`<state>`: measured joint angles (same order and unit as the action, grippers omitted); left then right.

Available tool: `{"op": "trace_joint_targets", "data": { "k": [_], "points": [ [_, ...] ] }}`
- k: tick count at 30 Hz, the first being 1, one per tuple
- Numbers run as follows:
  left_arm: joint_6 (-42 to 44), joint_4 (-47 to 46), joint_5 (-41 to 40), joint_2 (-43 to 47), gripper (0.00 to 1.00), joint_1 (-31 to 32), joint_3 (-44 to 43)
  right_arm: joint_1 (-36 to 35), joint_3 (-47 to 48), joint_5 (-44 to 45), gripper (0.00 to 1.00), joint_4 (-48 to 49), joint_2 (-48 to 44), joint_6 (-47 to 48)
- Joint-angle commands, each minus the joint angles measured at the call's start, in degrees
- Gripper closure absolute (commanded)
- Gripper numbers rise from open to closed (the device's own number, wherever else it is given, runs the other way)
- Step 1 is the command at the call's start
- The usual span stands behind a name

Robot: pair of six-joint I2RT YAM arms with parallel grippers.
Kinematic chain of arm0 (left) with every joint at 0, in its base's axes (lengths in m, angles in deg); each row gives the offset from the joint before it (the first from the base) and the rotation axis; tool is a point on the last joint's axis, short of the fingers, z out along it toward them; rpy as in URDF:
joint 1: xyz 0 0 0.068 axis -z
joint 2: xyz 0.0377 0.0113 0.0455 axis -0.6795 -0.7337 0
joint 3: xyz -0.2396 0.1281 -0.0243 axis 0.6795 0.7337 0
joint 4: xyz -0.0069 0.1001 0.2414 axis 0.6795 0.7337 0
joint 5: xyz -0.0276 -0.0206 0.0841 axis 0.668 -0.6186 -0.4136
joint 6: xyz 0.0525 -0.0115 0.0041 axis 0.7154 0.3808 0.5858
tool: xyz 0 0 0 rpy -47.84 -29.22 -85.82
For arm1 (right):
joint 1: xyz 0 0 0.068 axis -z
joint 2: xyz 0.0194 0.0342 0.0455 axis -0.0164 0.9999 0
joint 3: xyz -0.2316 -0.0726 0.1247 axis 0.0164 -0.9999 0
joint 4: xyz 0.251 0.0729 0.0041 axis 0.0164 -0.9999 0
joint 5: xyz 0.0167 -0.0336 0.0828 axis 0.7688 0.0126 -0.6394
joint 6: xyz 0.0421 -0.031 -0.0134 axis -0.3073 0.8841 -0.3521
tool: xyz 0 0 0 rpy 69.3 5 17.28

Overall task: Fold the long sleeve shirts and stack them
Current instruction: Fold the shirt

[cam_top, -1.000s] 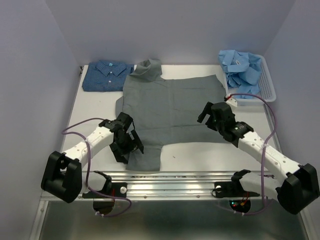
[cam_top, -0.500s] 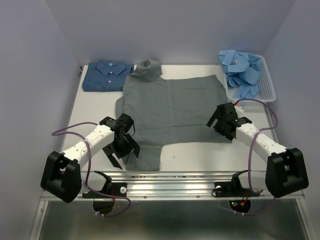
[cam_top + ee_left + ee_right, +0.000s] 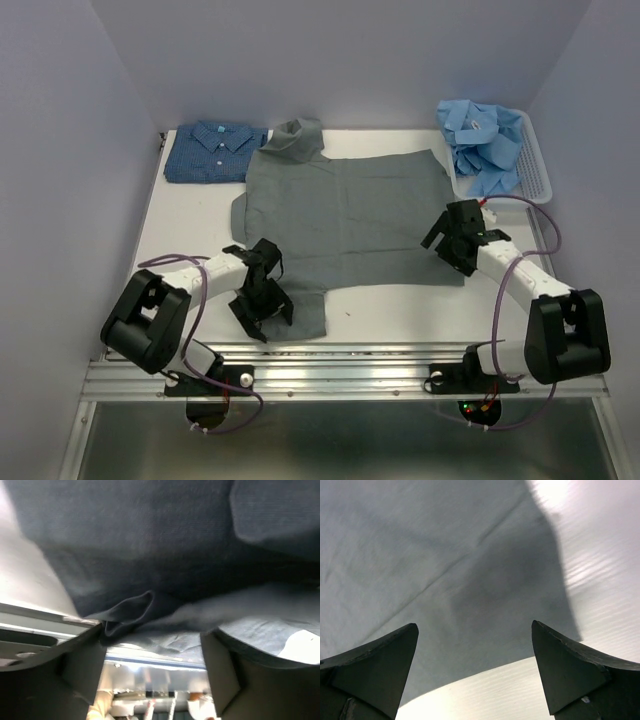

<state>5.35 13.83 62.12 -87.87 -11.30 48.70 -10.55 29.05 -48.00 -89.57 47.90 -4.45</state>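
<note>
Grey shirt (image 3: 345,215) lies flat mid-table (image 3: 400,300), collar to the left, apparently so its near side can be lifted: left end effector (image 3: 265,312) sits released at the near-left flap, right end effector (image 3: 445,245) released over the near-right corner (neither grips cloth).

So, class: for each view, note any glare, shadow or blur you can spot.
Top view: evenly lit and sharp. Left wrist view: the grey shirt sits very close, dim and soft. Right wrist view: glare whitens the table, and a dark shadow lies across the shirt.
</note>
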Motion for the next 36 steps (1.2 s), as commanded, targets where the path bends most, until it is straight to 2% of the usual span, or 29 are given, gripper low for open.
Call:
{"op": "trace_joint_targets", "data": {
  "k": [1,4,5,9,14,18,23,25,27,28,30,31,35,36],
  "points": [
    [-2.7,-8.4,1.2,0.3,0.25,0.6,6.1,6.5,-1.7,-1.0,0.00,1.3,-2.6,-1.4],
    [-3.5,-9.0,1.5,-0.6,0.68,0.6,6.7,7.7,-2.8,-1.4,0.00,0.5,-2.0,-3.1],
    [-3.7,-8.1,1.1,-0.6,1.00,0.7,6.1,7.7,-2.7,-1.1,0.00,-0.5,-1.8,-3.7],
    [-4.0,0.2,-5.5,3.4,1.00,0.6,0.8,7.7,-3.2,0.6,0.00,-2.9,-2.3,-3.9],
    [-3.4,6.0,-10.1,7.2,1.00,0.6,-5.6,7.7,-5.6,0.7,0.00,-6.4,-5.1,-5.4],
    [-2.7,6.6,-8.5,8.8,1.00,0.6,-5.8,7.7,-6.9,1.7,0.00,-8.2,-5.1,-6.1],
    [-1.3,5.9,-6.3,8.2,1.00,0.6,-5.0,7.7,-7.6,-0.7,0.00,-6.0,-1.0,-5.6],
    [-0.8,5.3,-5.7,8.6,1.00,0.5,-5.0,7.7,-7.8,-1.1,0.05,-5.1,0.2,-5.4],
    [-0.1,4.8,-5.7,9.0,1.00,0.5,-6.1,7.7,-8.1,-3.0,0.13,-2.8,1.6,-5.2],
    [0.4,5.0,-6.3,9.3,1.00,0.5,-7.7,7.7,-8.0,-3.3,0.30,-1.7,2.1,-4.9],
    [1.1,5.4,-8.2,9.4,1.00,0.4,-9.5,7.7,-7.7,-2.8,0.48,-1.2,2.3,-5.1],
    [1.4,6.0,-9.1,9.2,1.00,0.2,-11.3,7.7,-7.5,-2.4,0.64,-0.9,2.3,-5.2],
    [5.0,6.3,-11.3,8.3,1.00,-2.2,-16.3,7.7,-5.4,-2.3,0.85,-0.2,0.6,-4.7],
    [5.6,6.2,-11.6,8.1,1.00,-2.8,-17.3,7.7,-5.3,-2.3,0.98,0.3,0.0,-4.4]
  ]
}}
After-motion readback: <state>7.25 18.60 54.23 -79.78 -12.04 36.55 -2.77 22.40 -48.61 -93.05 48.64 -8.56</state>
